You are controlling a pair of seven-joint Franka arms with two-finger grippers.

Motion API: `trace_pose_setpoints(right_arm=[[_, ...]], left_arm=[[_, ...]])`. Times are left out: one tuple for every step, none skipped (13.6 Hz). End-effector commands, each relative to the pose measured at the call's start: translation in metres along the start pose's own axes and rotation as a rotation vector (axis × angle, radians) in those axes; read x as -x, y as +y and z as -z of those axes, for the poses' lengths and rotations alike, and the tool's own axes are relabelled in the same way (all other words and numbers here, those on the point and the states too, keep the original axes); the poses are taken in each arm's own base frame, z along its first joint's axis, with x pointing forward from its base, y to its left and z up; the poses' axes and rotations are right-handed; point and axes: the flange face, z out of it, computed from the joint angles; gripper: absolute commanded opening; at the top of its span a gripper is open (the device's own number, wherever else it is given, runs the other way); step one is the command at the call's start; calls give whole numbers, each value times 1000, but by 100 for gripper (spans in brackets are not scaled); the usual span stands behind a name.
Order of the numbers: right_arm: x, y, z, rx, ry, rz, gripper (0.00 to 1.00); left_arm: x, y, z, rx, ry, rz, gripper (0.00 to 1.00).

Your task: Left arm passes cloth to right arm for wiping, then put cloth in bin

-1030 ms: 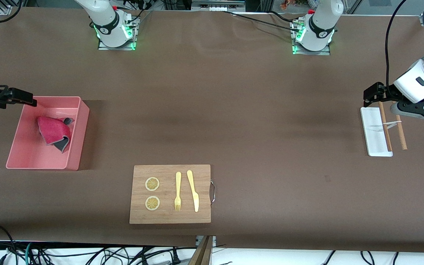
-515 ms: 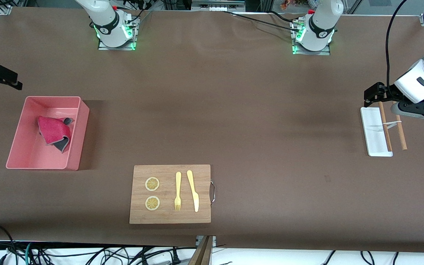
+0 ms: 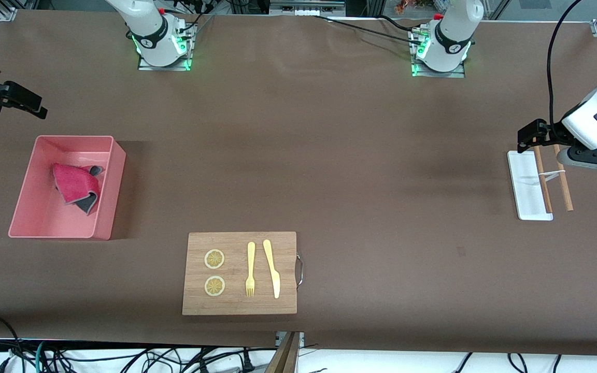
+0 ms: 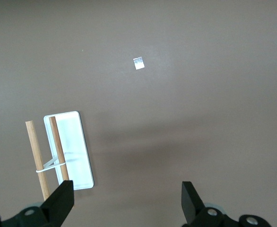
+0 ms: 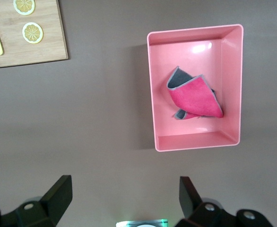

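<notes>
Well, the crumpled crimson-pink terry cloth with its grey backing [image 3: 75,189] lies inside the salmon-pink rectangular plastic bin [image 3: 114,186], folded over on itself and resting on the floor of the tub — so I judge the drop done and the step in hand to be clearing away cleanly.

My right gripper [image 3: 18,101] hangs in the air over bare brown table at the right arm's end, not over the bin; in the right wrist view its two black fingers [image 5: 58,194] stand wide apart with nothing between them. To do this well, I should keep them spread, rise clear of the bin's flared wall and not swing low across it — a nudge could slide the light tub.

My left gripper [image 3: 529,134] waits over the end of the small flat white tray [image 3: 524,202] at the left arm's end, its fingers [image 4: 60,203] also apart and empty. The pair of thin wooden sticks [image 3: 552,178] lies half across that tray, so any move there should go up first, not sideways.

Nearer the front camera, the wooden cutting board [image 3: 240,305] with two lemon slices [image 3: 214,272], yellow fork [image 3: 250,269] and yellow knife [image 3: 272,268] sits well apart from both grippers.
</notes>
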Motion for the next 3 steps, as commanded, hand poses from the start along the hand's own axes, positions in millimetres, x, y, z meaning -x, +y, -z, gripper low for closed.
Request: trace_pose_setpoints(right_arm=[[-4,6,3,14,-22,-14,100],[-7,5,2,14,-25,-11,100],[-7,5,2,14,-25,-13,100]], left_arm=[[-3,-3,5,15,-8,-9,100],[-3,-5,5,15,-11,-6,100],[-3,-5,5,15,-9,-6,100]])
